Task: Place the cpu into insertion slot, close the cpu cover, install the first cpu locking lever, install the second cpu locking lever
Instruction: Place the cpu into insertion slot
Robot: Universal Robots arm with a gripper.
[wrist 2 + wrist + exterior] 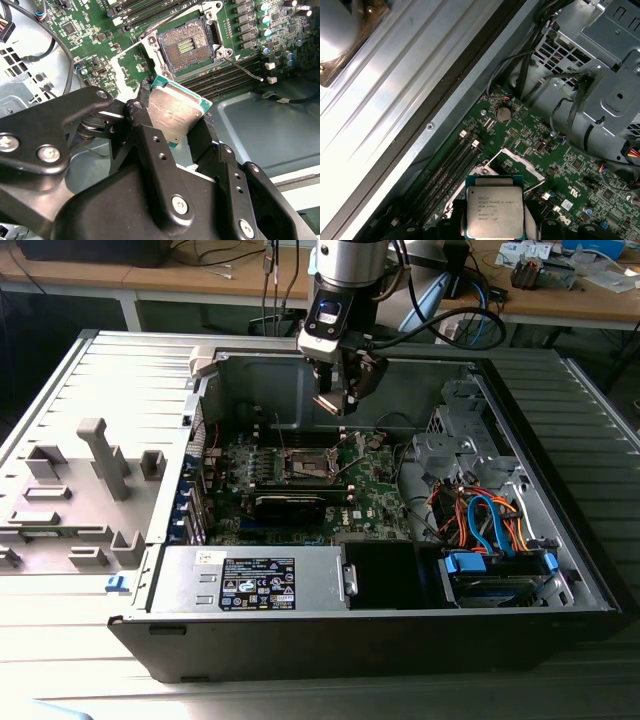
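Note:
My gripper (340, 400) hangs inside the open computer case, above the green board and a little behind the insertion slot (308, 465). It is shut on the cpu (175, 112), a flat silver-topped chip with a green rim, held by two opposite edges between the black fingers (142, 107). In the first wrist view the cpu (495, 212) shows its printed metal top. The insertion slot (187, 45) lies open with its brownish pin field bare. The cpu cover (520, 162) stands raised beside the slot. Two thin wire levers (242, 66) are swung free.
Long black memory slots (220, 75) run beside the socket. A black card (290, 505) sits in front of it. A power supply (250, 580) fills the case front, and a drive cage with orange and blue cables (490, 520) is at the exterior view's right. A grey fixture (90, 480) stands left.

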